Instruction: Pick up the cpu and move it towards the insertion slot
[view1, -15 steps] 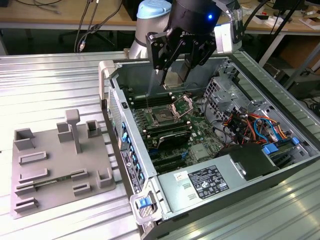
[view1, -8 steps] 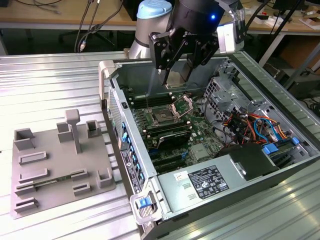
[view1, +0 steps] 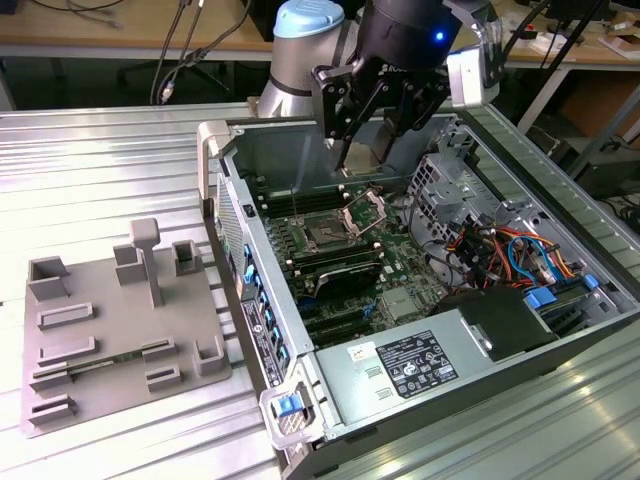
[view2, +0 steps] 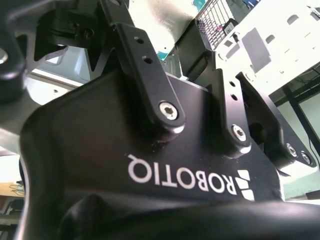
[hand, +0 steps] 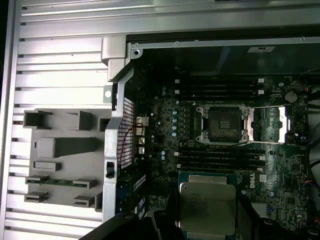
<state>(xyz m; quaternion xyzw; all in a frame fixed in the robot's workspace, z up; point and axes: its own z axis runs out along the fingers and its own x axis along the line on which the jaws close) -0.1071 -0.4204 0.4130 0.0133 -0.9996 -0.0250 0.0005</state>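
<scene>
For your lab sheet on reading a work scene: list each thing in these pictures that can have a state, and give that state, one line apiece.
cpu: lifted, held in the gripper above the motherboard.
gripper: shut on the cpu, above the open case.
insertion slot: empty, dark centre exposed.
retention plate: swung open beside the socket.
computer case: side panel off, inside exposed.
grey fixture: on the table beside the case.
</scene>
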